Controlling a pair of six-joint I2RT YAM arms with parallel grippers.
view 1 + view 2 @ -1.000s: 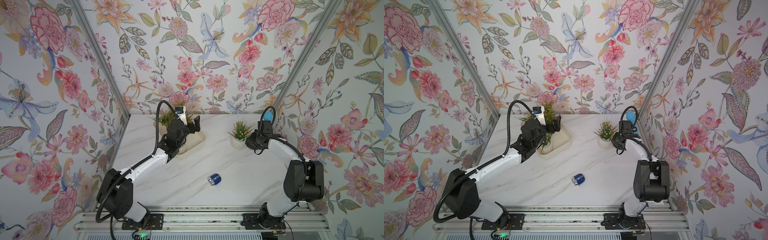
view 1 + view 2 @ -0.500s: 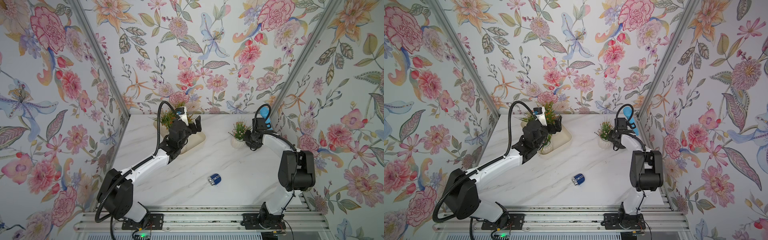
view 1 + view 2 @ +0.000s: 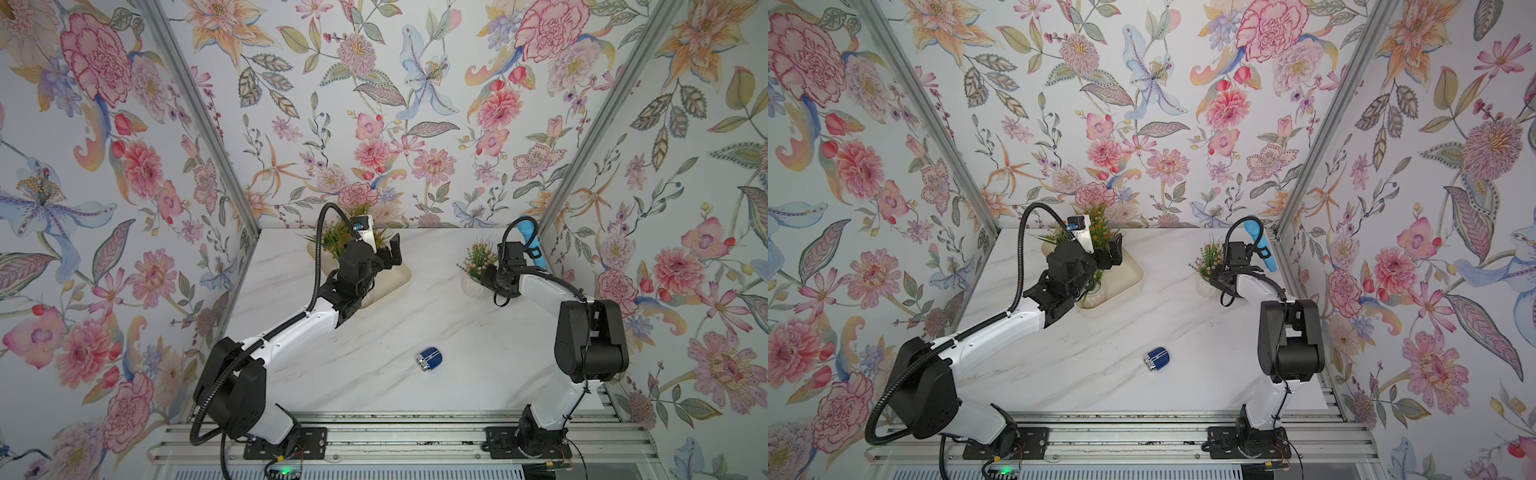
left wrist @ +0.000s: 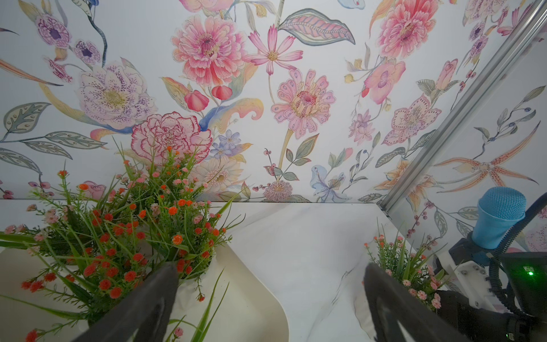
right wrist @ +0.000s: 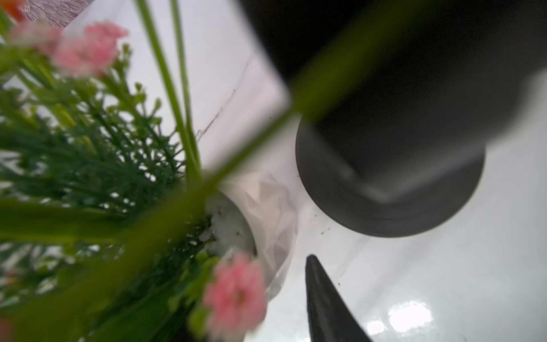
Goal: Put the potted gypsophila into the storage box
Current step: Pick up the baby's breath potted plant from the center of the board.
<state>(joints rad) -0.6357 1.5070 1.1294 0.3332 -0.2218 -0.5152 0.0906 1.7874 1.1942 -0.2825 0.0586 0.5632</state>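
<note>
White ribbed pot [image 3: 472, 286], pink-flowered green sprigs, upright near tabletop's [image 3: 415, 324] far right corner, unmoved. Right gripper [image 3: 486, 277] closer now, grip unclear. Left gripper [image 4: 270, 278] spread wide.

Robot arms: two, left arm [image 3: 291, 332] and right arm [image 3: 544, 286] | storage box [image 3: 397, 282]: one, upper centre | potted gypsophila: one alone [image 3: 476, 270] right of centre; overlapping cluster in box [image 3: 1100, 226], count unclear | small blue cylinder [image 3: 429, 359]: one, lower centre
</note>
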